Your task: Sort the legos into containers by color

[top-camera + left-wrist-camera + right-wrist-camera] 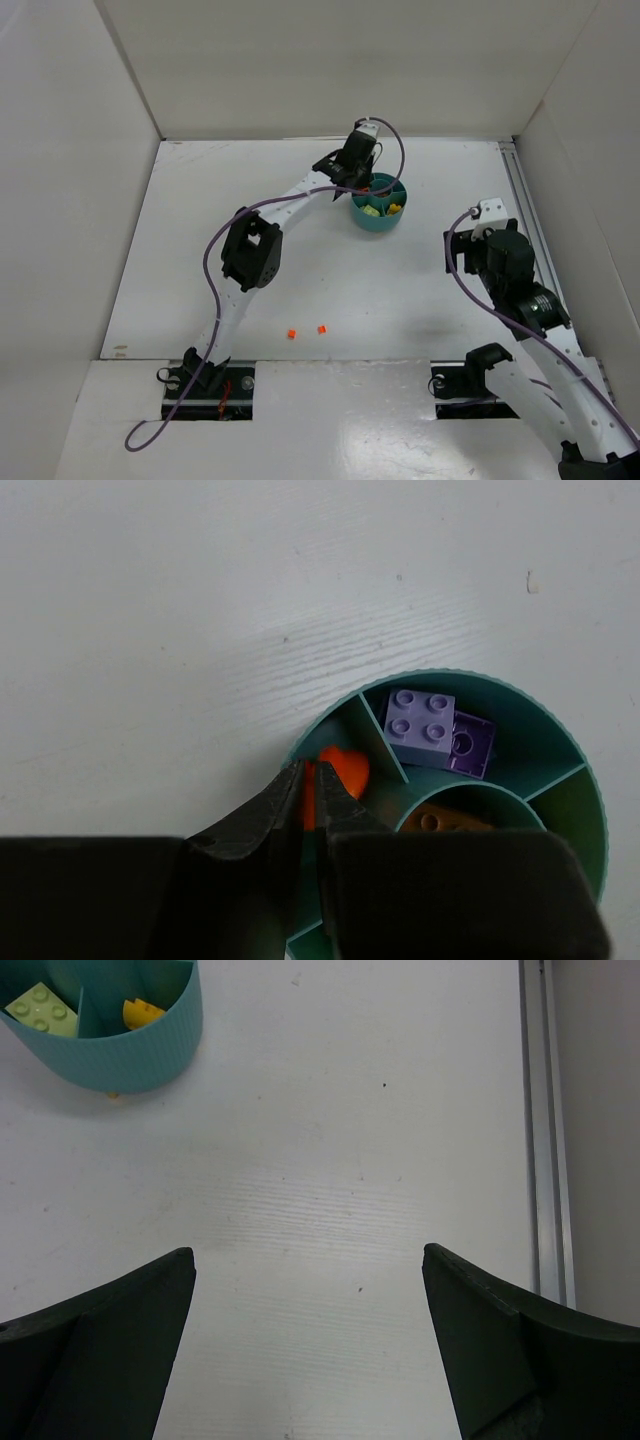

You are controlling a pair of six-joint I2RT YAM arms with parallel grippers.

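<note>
Top view: left gripper (pixel 350 168) reaches over the tub's (pixel 375 226) far-left rim. Two orange legos (pixel 291 333) lie loose on the table (pixel 420 300), well apart from the tub.

Left wrist: jaws pinched nearly together, empty, above an orange piece (pixel 347 770) down inside a wedge. Purple bricks (pixel 420 725) sit in the next wedge, brown brick (pixel 445 822) in the centre ring.

Right wrist: right gripper (pixel 310 1290) spread wide, holding nothing, apart from the tub, probably leaving room.
</note>
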